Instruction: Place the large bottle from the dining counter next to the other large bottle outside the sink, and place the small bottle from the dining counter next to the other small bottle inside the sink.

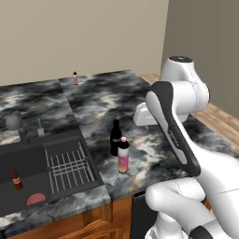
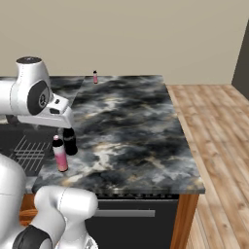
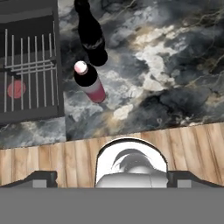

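Tall slim pink bottle (image 1: 123, 158) with a pale cap, fading paler toward the base, standing upright on the black-and-grey marbled stone table (image 1: 154, 154), just beside the tall all-black wine-shaped bottle (image 1: 115, 137) and outside the sink. Seen from the hand camera ahead of and below the claw (image 3: 111, 177), slightly toward the sink side, with the black bottle just beyond it. Not held, and well apart from the fingertips (image 3: 43, 178).

Claw raised above the near table edge, jaws spread wide and empty, nothing between them.

Dark sunken sink (image 1: 28, 163) with a wire rack (image 1: 70, 165) lying to the claw's left, past the two tall bottles. Short slim brown bottle (image 1: 17, 180) with a red label and a dark cap standing upright inside the basin, near a flat round reddish thing (image 1: 36, 199) on the sink floor.

Short slim pale pink bottle (image 1: 75, 78) with a dark cap, orange at the base, standing upright far ahead of the claw near the table's far edge, well apart from everything else.

Light wooden plank floor (image 2: 219, 146) off to the claw's right, beyond the table's end.
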